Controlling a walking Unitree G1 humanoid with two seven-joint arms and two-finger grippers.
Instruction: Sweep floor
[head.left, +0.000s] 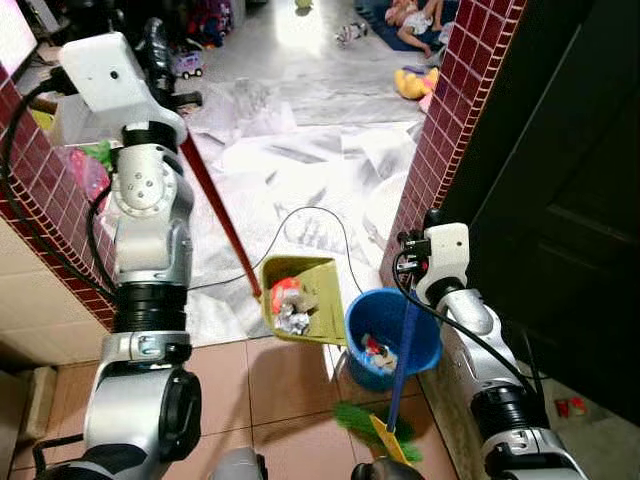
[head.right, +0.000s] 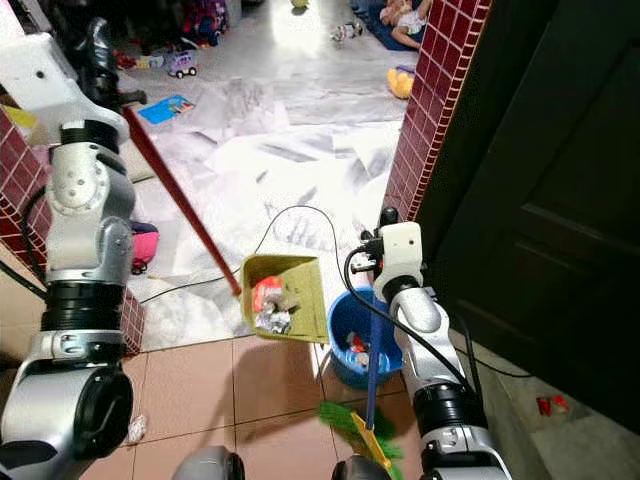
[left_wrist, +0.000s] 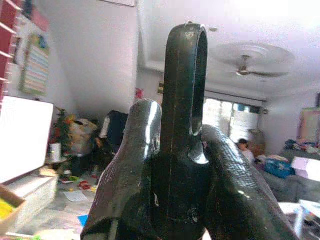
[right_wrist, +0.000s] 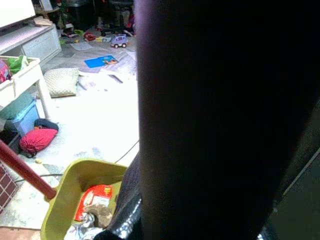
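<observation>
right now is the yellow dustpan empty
No, the yellow dustpan holds a red wrapper and crumpled paper scraps.

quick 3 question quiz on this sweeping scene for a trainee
1. True or false: the yellow-green dustpan has rubbish in it.
2. What colour is the bucket beside the dustpan: A red, B blue, C white?
3. Which gripper holds the dustpan's long red handle?

Key: 1 true. 2 B. 3 the left gripper, closed around the handle's black looped end; the right gripper holds the blue broom handle.
</observation>
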